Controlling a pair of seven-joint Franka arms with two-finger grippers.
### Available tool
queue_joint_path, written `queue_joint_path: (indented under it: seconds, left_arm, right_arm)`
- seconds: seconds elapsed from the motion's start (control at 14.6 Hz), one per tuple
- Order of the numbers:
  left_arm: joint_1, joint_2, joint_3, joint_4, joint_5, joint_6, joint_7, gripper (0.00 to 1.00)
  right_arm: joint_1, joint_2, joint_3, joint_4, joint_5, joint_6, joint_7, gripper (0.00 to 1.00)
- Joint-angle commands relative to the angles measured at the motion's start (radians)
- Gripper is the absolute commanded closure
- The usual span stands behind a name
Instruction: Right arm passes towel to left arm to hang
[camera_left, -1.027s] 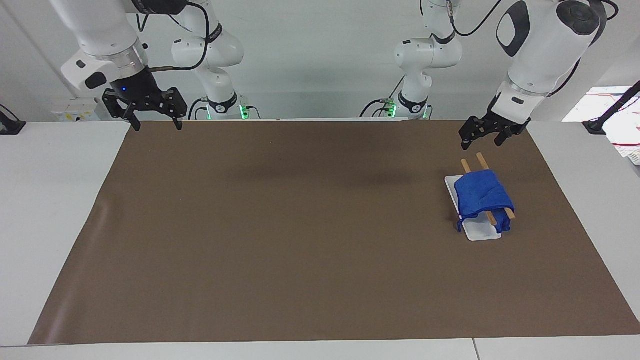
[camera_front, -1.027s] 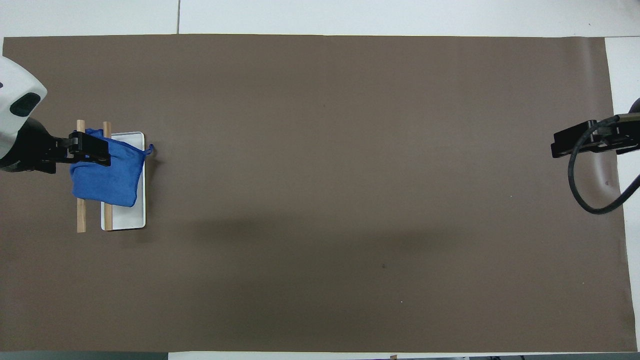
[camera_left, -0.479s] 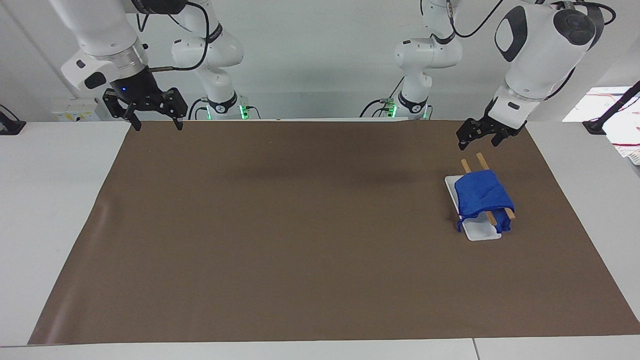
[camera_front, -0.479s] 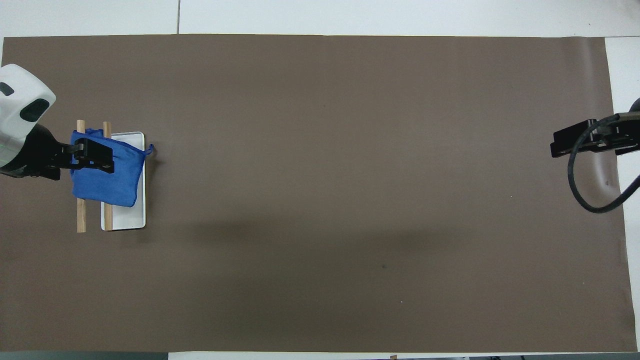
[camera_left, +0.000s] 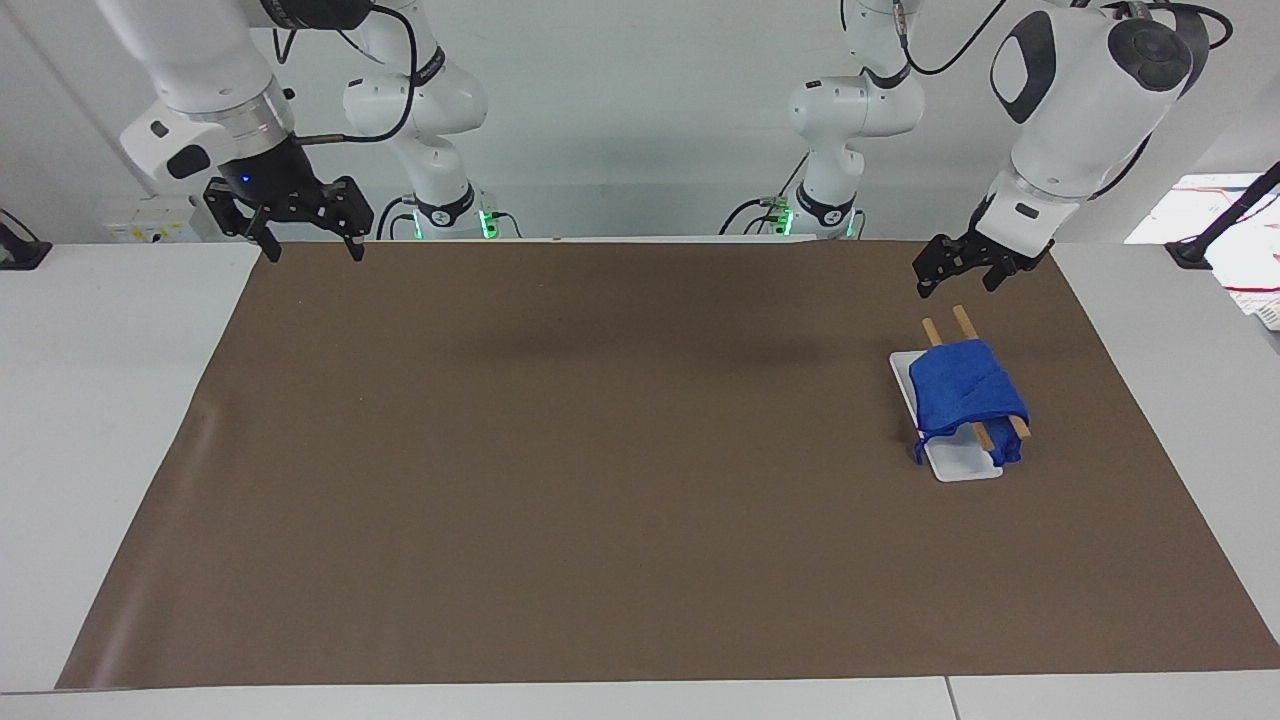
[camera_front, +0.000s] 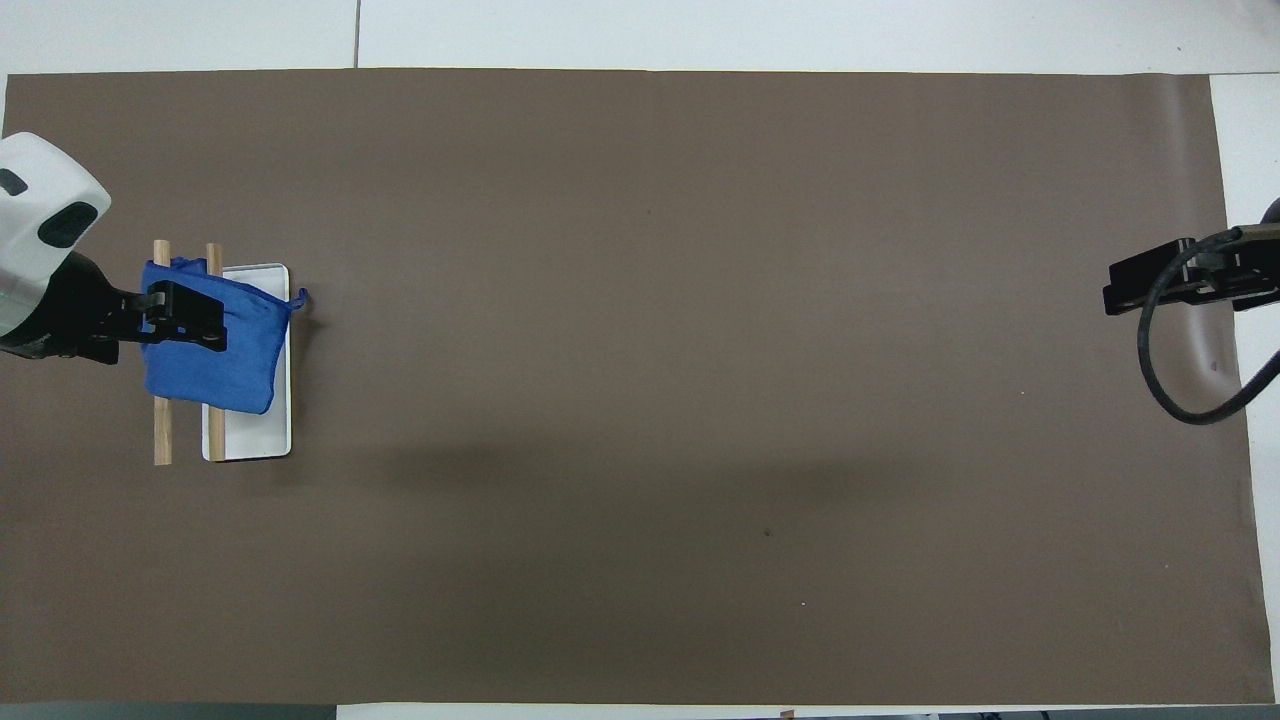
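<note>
From the robots' end outward: the left pincer (camera_left: 955, 272) hangs open and empty over the brown mat (camera_left: 600, 450). The towel (camera_left: 968, 392) lies at its six o'clock in the facing view, draped over the two wooden rails (camera_left: 962, 325) of the white-based rack (camera_left: 960, 462), long axis along them. The right pincer (camera_left: 303, 232), open, waits over the surface's other end.

The right arm (camera_left: 200, 80) is held raised at its own end of the table, its wrist bent downward above the right gripper (camera_left: 307, 247), whose two fingers are spread wide and pointed down. The left arm (camera_left: 1085, 90) is bent at the elbow and angled down at its end of the table. The left gripper (camera_left: 955, 280) is held in the air, empty, its fingers parted and aimed downward.
</note>
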Motion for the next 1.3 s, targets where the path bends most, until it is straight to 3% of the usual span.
queue_joint_path:
  seconds: [0.0, 1.23]
  left_arm:
    - [-0.010, -0.021, 0.011, -0.015, 0.018, -0.009, 0.051, 0.00]
    - [-0.002, -0.019, 0.011, -0.020, 0.035, 0.049, 0.120, 0.00]
  right_arm:
    - [-0.013, -0.022, 0.005, -0.032, 0.005, 0.018, 0.014, 0.00]
    - [-0.012, -0.023, 0.005, -0.033, 0.017, 0.009, 0.011, 0.00]
